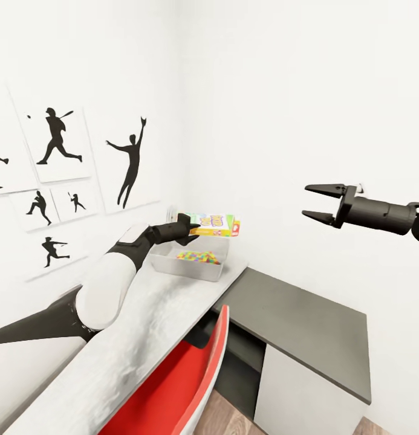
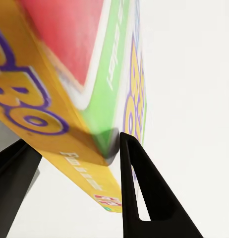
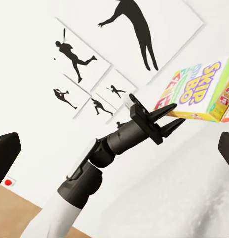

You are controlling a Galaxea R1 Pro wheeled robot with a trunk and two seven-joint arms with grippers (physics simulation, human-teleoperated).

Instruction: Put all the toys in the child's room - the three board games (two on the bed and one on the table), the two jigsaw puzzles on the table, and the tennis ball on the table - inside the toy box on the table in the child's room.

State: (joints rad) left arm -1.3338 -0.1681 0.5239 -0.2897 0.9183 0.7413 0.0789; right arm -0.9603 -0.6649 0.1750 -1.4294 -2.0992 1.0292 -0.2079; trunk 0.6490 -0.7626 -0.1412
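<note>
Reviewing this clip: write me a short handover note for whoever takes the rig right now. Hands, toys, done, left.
Left hand: shut on a board game, held level just above the toy box, not yet released.
Right hand: open, empty, raised off to the side over the dark corner of the table.
Done: colourful puzzle pieces already lie in the toy box.
Left: lower and release this game into the box. The other toys cannot be placed from these views, so check for them.

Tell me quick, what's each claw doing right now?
Left claw: closed on the board game, held above the toy box.
Right claw: open, holding nothing.
</note>
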